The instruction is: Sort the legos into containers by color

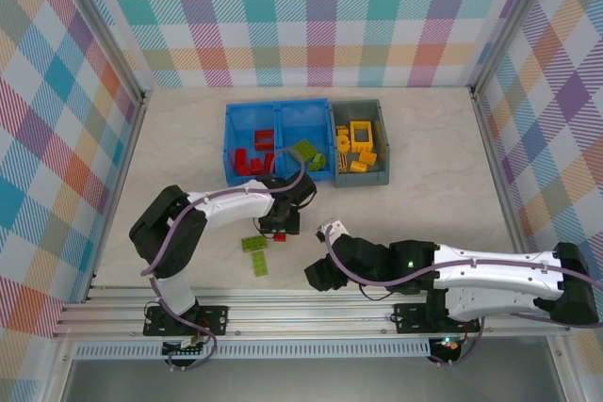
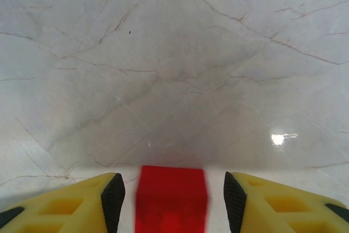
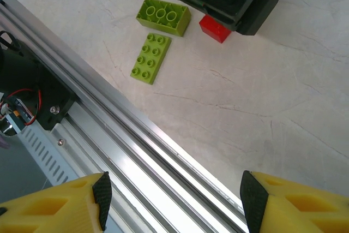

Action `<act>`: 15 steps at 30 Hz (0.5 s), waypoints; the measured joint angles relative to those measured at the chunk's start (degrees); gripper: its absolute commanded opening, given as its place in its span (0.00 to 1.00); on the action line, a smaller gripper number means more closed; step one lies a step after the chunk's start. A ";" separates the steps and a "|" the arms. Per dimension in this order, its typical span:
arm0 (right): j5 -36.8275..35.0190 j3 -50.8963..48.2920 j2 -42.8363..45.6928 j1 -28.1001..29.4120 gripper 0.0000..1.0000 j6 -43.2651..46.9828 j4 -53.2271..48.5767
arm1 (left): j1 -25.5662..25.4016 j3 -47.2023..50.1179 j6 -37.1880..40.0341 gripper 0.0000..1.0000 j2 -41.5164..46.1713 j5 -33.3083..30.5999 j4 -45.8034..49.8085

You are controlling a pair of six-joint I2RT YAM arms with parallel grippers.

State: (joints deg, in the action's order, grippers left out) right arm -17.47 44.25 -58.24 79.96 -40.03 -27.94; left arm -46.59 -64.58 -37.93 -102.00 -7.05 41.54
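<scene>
Left pincer (image 2: 173, 211) straddles red lego (image 3: 214, 29) with gaps, bare table (image 2: 174, 53) beyond.

Red brick (image 2: 171, 200) cut off and blurred

Its lower part is sliced away by the bottom edge of the left wrist view, and its studs are smeared beyond reading. From above it is largely covered by the left gripper (image 1: 280, 225). The near wall of the blue bin (image 1: 231, 138) is partly masked by the left arm (image 1: 231, 202).
</scene>
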 measured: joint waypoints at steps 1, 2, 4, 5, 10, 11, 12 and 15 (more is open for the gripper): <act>-0.17 0.00 0.04 0.00 0.66 -0.07 0.00 | 0.00 0.00 -0.09 0.51 -0.33 -0.02 -0.07; -0.37 0.00 0.11 0.00 0.66 -0.09 0.00 | -0.02 0.00 -0.15 0.50 -0.52 0.00 -0.13; -0.61 0.00 0.31 0.00 0.66 -0.15 0.04 | -0.02 0.00 -0.17 0.49 -0.66 0.02 -0.31; -0.68 0.00 0.33 0.00 0.66 -0.24 0.04 | -0.02 0.00 -0.17 0.48 -0.66 0.07 -0.46; -1.20 0.00 0.33 0.00 0.67 -0.81 0.04 | -0.26 0.00 -0.31 0.39 -0.70 0.15 -1.18; -1.27 0.00 0.33 0.00 0.67 -1.11 0.04 | -0.39 0.00 -0.42 0.39 -0.70 0.15 -1.20; -1.42 0.00 0.35 0.00 0.67 -1.22 0.04 | -0.52 0.00 -0.44 0.39 -0.70 0.13 -1.20; -1.60 0.00 0.35 0.00 0.67 -1.60 0.04 | -0.98 0.00 -0.72 0.40 -0.70 0.13 -1.20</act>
State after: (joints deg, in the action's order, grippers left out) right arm -19.07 44.25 -57.89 79.96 -41.63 -27.90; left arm -47.57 -64.58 -38.65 -102.69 -6.92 40.34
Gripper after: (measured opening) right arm 0.667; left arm 0.391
